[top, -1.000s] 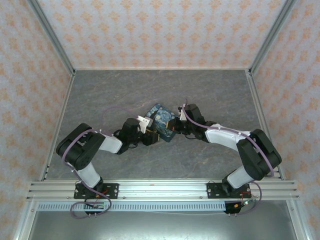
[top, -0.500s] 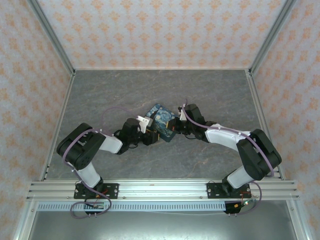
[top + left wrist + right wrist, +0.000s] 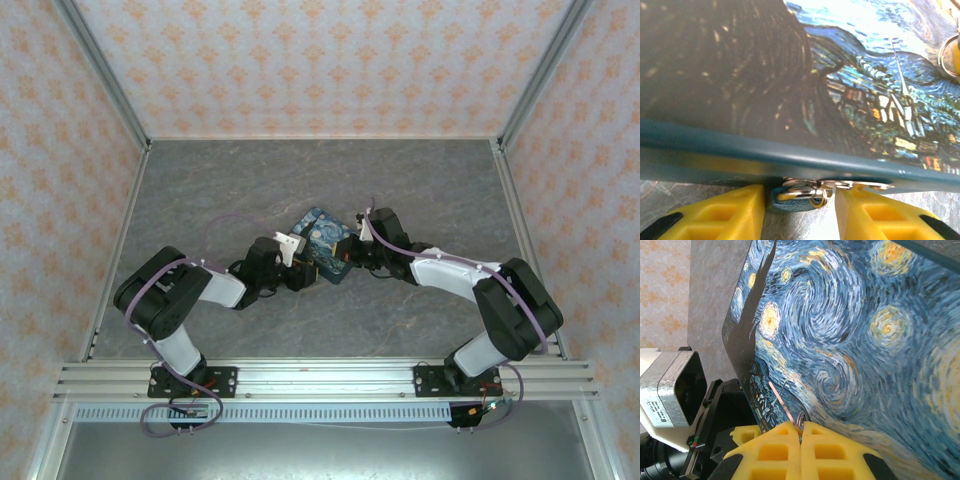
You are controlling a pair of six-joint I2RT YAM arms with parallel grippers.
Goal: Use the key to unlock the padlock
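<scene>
We see the padlock (image 3: 800,199) as a small teal body with a shiny metal loop, tucked under the front edge of the painted tin (image 3: 805,85), between the spread yellow fingers (image 3: 720,215) of the left pincer (image 3: 799,212). Its lower part is in view. The right pincer (image 3: 800,432) is pressed together on a thin metal key (image 3: 782,405) lying across the tin's glossy swirled lid. The grey marbled bench (image 3: 220,190) carries it all.

- top external: fixed high behind the bases, looking down, far off.
- left wrist: very near, low, facing the tin (image 3: 805,90) edge-on toward 1 o'clock.
- right wrist: very near, facing its lid toward 9 o'clock.
- all share the tin.
</scene>
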